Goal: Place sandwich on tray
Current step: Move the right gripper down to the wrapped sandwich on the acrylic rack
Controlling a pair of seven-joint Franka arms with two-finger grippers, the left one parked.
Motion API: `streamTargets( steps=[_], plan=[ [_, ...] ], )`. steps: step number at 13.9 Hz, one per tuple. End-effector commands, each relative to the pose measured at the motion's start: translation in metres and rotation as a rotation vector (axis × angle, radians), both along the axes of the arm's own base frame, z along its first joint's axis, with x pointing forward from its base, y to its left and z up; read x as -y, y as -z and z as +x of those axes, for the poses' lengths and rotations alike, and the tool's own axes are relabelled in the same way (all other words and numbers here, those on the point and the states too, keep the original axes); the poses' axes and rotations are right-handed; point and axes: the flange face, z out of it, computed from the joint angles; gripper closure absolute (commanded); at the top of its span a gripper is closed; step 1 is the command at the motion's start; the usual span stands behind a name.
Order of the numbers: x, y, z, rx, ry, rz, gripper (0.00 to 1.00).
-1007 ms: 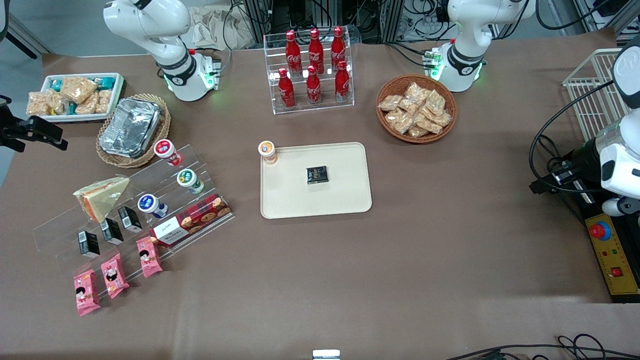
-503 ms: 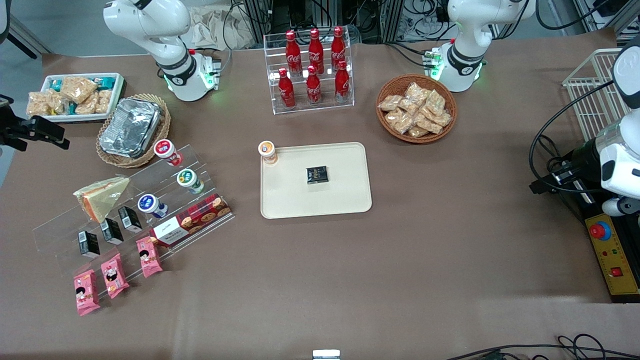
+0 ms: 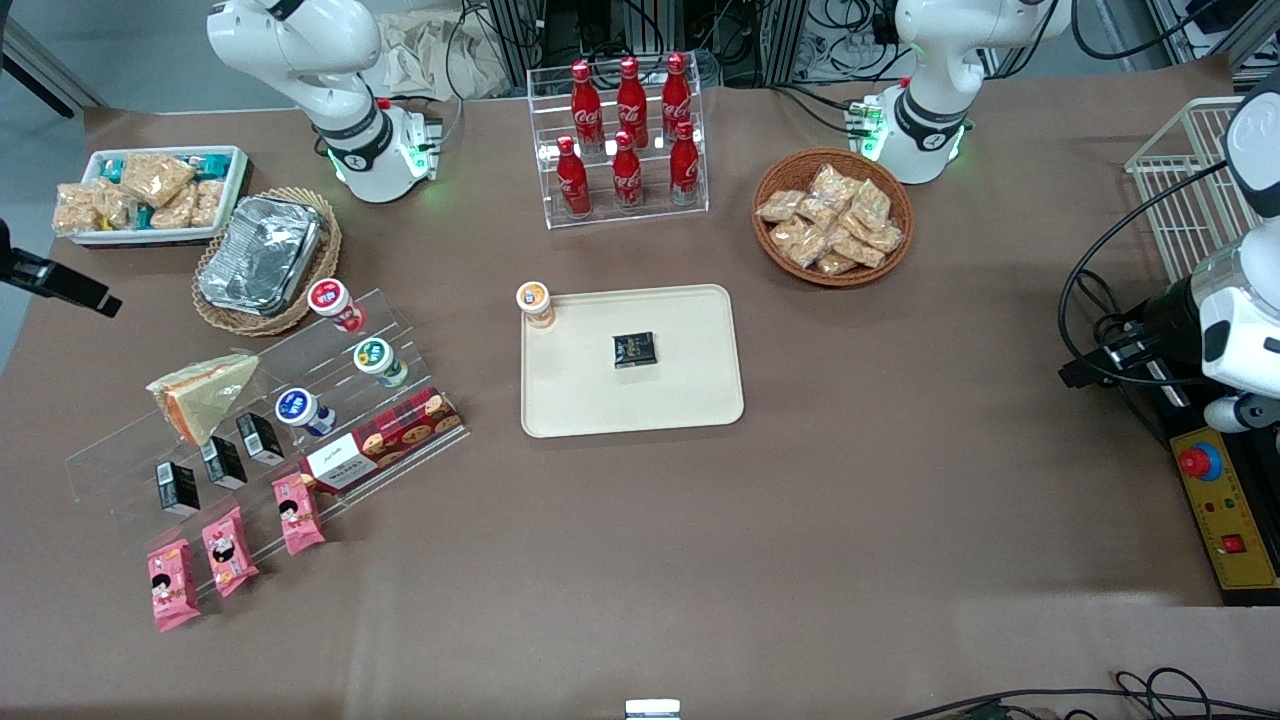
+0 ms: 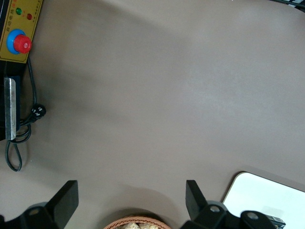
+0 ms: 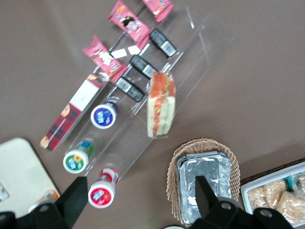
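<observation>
The sandwich (image 3: 200,393) (image 5: 160,105), a wrapped wedge of pale bread with orange filling, lies on the top step of a clear acrylic stand (image 3: 400,325) toward the working arm's end of the table. The cream tray (image 3: 680,390) (image 5: 14,171) sits mid-table and holds a small black box (image 3: 633,349) and an orange-lidded cup (image 3: 535,303) at one corner. My right gripper (image 5: 141,200) (image 3: 95,300) hangs open high above the foil container and the stand, well apart from the sandwich, with nothing between its fingers.
A foil container (image 3: 262,255) in a wicker basket stands beside the stand. The stand also holds yogurt cups (image 3: 329,300), small black boxes (image 3: 222,462), pink packets (image 3: 229,550) and a cookie box (image 3: 385,440). A cola bottle rack (image 3: 625,130) and a snack basket (image 3: 832,218) stand farther from the camera.
My right gripper has turned a little at the working arm's edge of the front view. Nothing on the table has moved.
</observation>
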Motion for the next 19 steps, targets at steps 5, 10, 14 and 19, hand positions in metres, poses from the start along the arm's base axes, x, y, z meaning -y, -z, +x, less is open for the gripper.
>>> streamTargets(
  steps=[5, 10, 14, 19],
  plan=[
    [0.05, 0.086, 0.022, 0.005, 0.214, -0.017, 0.0],
    [0.046, 0.151, 0.021, 0.06, 0.238, 0.02, 0.0],
    [0.04, 0.17, 0.018, 0.087, 0.231, 0.017, 0.0],
    [0.024, 0.203, 0.009, 0.109, 0.164, 0.012, 0.0]
  ],
)
